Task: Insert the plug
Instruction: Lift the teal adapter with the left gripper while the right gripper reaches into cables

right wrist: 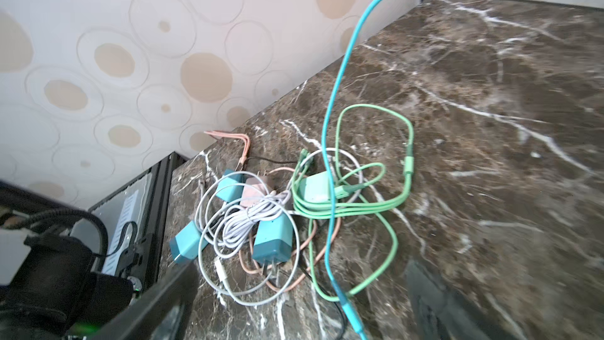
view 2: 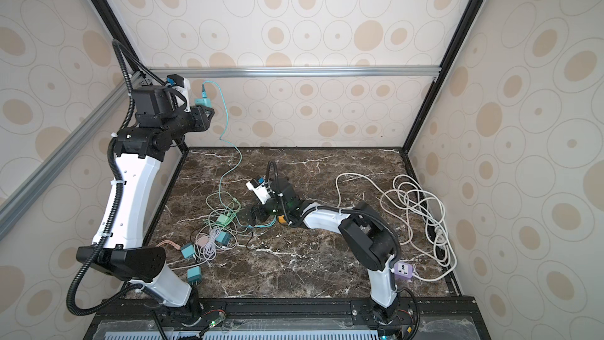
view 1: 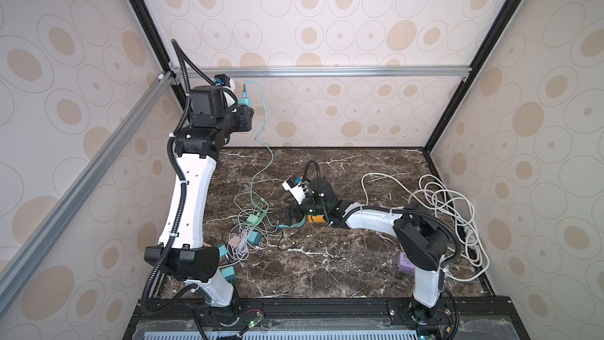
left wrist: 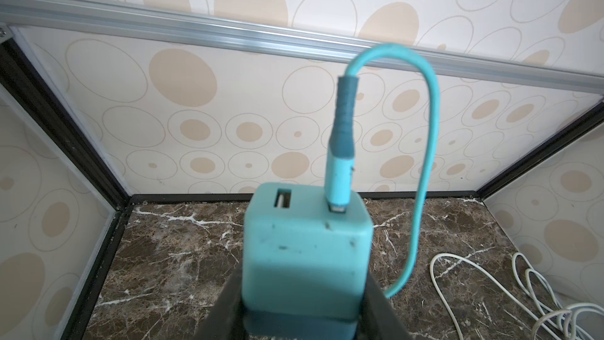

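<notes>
- While the left claw hangs high near the back wall, it is pinching the teal charger by its sides, USB end outward; the prongs are hidden behind the fingers.
- A teal cable sits in one of the charger's two ports, loops over and drops to the surface, where it runs into the tangle of cables and chargers.
- The right claw is down low beside that tangle, spread wide and holding nothing; the teal cable crosses the gap between its jaws ungripped.
- The purple socket block lies at the near right of the surface, with the white cord running up to it, well apart from the lifted charger.
- To my eye the pick-up is done and freeing its cable from the tangle is the step in hand; insertion has not begun.
- Next, I reckon, the right claw must close at the cable and tangle while the left arm keeps the charger high; later the left arm must bring it down, turn its prongs to face the socket holes and line them up squarely before pushing.
- The right claw may need to steady the light block, and the trailing cable could drag the tangle along.
</notes>
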`<state>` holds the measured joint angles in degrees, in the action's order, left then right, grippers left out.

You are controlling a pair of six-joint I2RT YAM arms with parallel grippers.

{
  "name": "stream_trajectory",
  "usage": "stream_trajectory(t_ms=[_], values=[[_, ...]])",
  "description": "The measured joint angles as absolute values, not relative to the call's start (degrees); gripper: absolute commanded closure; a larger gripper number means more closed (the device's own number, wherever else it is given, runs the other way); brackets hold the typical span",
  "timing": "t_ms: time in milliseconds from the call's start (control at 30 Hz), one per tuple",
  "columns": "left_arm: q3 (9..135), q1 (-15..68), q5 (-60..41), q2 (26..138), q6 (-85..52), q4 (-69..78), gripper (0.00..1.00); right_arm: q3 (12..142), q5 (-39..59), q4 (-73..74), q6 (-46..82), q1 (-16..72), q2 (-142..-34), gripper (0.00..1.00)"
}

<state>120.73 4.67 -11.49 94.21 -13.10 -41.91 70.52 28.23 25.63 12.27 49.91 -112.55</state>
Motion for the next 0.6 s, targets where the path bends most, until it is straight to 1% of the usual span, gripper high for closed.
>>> stream_trajectory(t_ms=[167,300,367,533,600], values=[[121.0,4.7,-11.5,94.6,-13.1,-42.9,1.0,75.2,22.3,26.6,10.0,53.6,-120.4,0.0],[121.3,4.7,-11.5,94.6,-13.1,-43.0,1.0,78.7,18.8,26.5,9.1,54.0,-125.0,0.06],[121.3,4.7,-11.5,94.6,-13.1,-43.1,1.0,80.6,17.5,26.1,8.6,54.1,-127.1,0.14],[121.3,4.7,-11.3,94.6,-13.0,-43.6,1.0,85.3,13.7,24.4,8.5,55.0,-131.2,0.33],[121.1,4.7,-11.2,94.5,-13.0,-43.6,1.0,87.0,12.4,23.8,8.9,55.5,-132.5,0.47]])
